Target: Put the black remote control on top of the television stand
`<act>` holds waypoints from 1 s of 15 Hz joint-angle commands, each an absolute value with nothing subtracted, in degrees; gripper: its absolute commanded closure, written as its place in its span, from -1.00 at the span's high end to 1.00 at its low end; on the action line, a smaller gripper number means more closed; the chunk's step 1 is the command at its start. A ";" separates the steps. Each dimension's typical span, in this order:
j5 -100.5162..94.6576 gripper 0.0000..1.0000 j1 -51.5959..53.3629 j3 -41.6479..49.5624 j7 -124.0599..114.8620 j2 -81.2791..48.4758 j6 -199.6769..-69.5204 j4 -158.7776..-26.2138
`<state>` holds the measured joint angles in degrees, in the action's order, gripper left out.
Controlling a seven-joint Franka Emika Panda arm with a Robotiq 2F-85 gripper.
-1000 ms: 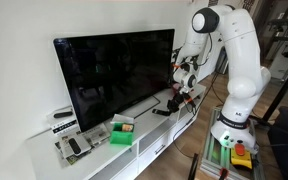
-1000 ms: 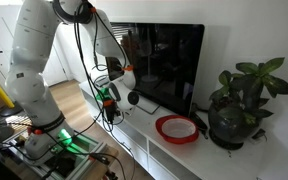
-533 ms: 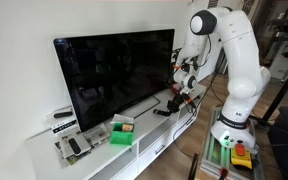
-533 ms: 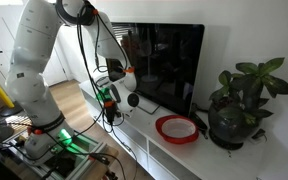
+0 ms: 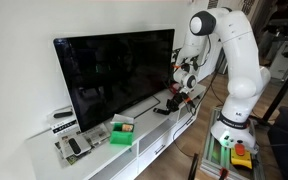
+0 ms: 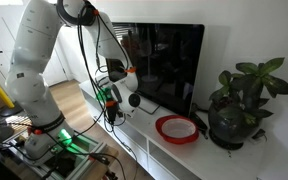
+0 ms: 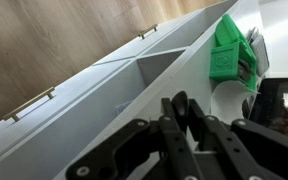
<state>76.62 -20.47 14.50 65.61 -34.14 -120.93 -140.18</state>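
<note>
In the wrist view my gripper (image 7: 180, 106) is shut on the black remote control (image 7: 178, 98). Its slim rounded end sticks out between the fingertips, above the glossy white television stand (image 7: 119, 95). In both exterior views the gripper (image 5: 181, 96) (image 6: 110, 101) hangs just over the middle of the stand (image 5: 156, 137) (image 6: 179, 152), in front of the TV's corner. The remote is hard to make out in the second of those views.
A big black TV (image 5: 114, 72) (image 6: 166, 62) stands on the cabinet. A green box (image 5: 122, 133) (image 7: 230, 48) and a packaged remote (image 5: 72, 146) lie at one end. A red bowl (image 6: 176, 128) and a potted plant (image 6: 240, 102) are at the other. The wooden floor is below.
</note>
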 commanded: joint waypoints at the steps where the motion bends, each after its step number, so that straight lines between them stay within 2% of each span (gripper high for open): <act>1: 79.75 -0.90 -20.79 15.10 62.83 -36.25 -120.10 -137.29; 12: 81.42 -0.90 -20.24 15.10 56.60 -42.94 -120.51 -129.82; 13: 81.23 -0.49 -20.20 15.10 56.21 -43.37 -120.50 -129.28; 15: 81.03 0.04 -20.00 15.12 55.28 -44.20 -120.74 -128.45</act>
